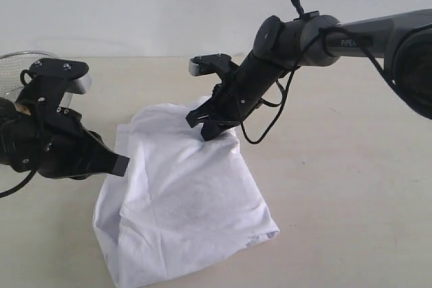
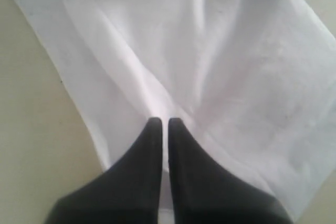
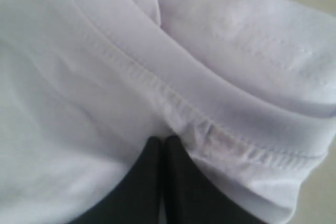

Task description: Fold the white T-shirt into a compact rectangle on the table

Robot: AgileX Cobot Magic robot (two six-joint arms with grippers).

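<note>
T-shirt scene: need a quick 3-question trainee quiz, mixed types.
1. True or false: in the exterior view the basket stands to the right of the T-shirt.
2. The right tool meets the T-shirt at: A) the edge far from the camera; B) the edge near the camera; C) nowhere, it is at the basket.
3. Fill in: the left tool has its jaws ___.
Key: 1 false; 2 A; 3 shut.

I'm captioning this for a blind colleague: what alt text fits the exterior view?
A partly folded white T-shirt lies on a pale beige table. The right claw, closed, pinches its far hem; the left claw, also closed, sits at its left edge. A wire-mesh basket peeks in at far left.
</note>
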